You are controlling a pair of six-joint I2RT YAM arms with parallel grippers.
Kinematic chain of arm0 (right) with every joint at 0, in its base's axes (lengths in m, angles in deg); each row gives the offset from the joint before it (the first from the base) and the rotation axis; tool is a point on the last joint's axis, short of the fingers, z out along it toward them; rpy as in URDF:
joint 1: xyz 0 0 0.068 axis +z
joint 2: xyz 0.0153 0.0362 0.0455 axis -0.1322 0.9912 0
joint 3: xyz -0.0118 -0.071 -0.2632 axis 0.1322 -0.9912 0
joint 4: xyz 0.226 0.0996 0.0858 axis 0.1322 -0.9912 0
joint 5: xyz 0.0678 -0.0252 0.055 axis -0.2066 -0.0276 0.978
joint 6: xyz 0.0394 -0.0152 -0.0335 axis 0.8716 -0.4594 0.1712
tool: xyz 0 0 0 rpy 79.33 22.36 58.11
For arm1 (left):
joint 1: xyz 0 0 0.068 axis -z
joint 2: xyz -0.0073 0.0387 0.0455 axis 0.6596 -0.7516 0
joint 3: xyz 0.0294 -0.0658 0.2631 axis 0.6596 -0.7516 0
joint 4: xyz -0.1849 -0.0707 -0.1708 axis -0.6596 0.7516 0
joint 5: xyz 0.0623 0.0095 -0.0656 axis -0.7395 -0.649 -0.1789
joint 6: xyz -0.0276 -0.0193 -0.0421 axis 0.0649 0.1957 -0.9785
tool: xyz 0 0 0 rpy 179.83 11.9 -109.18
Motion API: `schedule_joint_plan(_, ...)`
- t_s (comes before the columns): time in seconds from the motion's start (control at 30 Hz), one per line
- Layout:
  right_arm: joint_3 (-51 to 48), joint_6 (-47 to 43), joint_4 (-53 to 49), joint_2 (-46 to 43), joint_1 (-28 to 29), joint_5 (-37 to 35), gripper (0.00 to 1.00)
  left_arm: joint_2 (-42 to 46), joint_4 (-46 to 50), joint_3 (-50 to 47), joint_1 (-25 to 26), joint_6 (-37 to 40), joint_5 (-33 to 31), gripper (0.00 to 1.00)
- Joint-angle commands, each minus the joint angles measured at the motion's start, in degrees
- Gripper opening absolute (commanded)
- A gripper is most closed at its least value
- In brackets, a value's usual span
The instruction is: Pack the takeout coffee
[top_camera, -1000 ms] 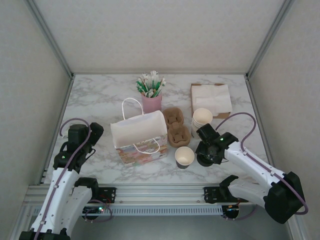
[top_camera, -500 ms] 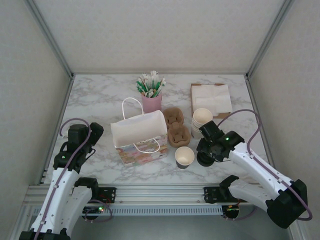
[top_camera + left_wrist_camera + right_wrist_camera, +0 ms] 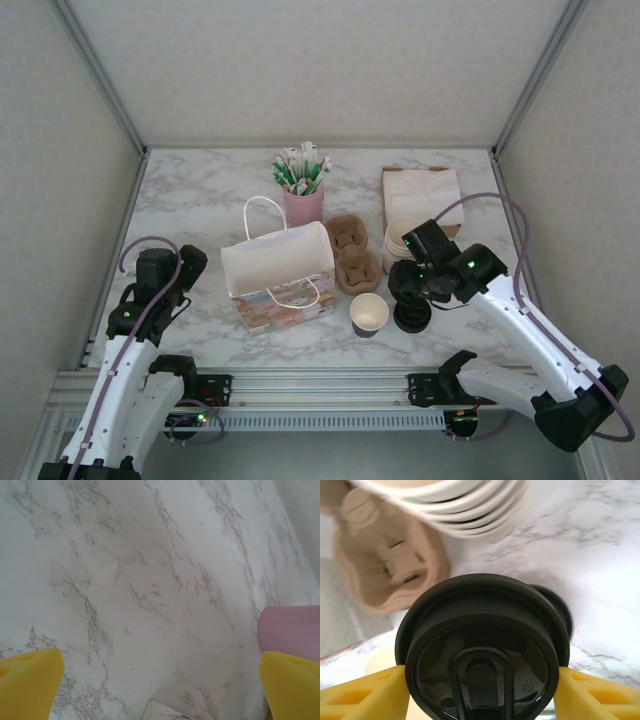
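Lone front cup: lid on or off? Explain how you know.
Off. The cup shows an open cream mouth; the right gripper holds a black lid.

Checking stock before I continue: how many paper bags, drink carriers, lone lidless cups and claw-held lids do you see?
Paper bag: 1
Drink carrier: 1
Lone lidless cup: 1
Black lid in right claw: 1
Total: 4

On the table [image 3: 200, 200], a bag [image 3: 277, 262] is standing left of centre, a straw holder [image 3: 303, 205] just behind it. A cup carrier [image 3: 352, 255] is lying just right of the bag, with a stack of cups [image 3: 400, 235] at its right and napkins [image 3: 422, 195] behind. A lidless cup [image 3: 368, 312] is sitting before the carrier. A lid stack [image 3: 412, 322] is sitting just right of it, under the right gripper [image 3: 480, 695], whose jaws are clasping a lid [image 3: 482, 640].
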Motion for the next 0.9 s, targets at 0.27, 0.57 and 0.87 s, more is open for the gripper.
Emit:
schedule_joint_plan(0.27, 6.04, -1.46, -1.80, 9.83, 13.60, 6.06, 0.71, 0.29, 0.36, -0.03, 0.36, -1.09, -0.10, 1.00)
schedule_joint_plan(0.57, 6.89, -2.53, -4.07, 14.28, 16.39, 4.72, 0.71, 0.37, 0.49, 0.01, 0.31, -0.83, -0.11, 1.00)
schedule_joint_plan(0.87, 7.00, -2.79, -4.06, 16.59, 17.18, 4.72, 0.71, 0.46, 0.53, -0.02, 0.36, -0.83, -0.09, 1.00)
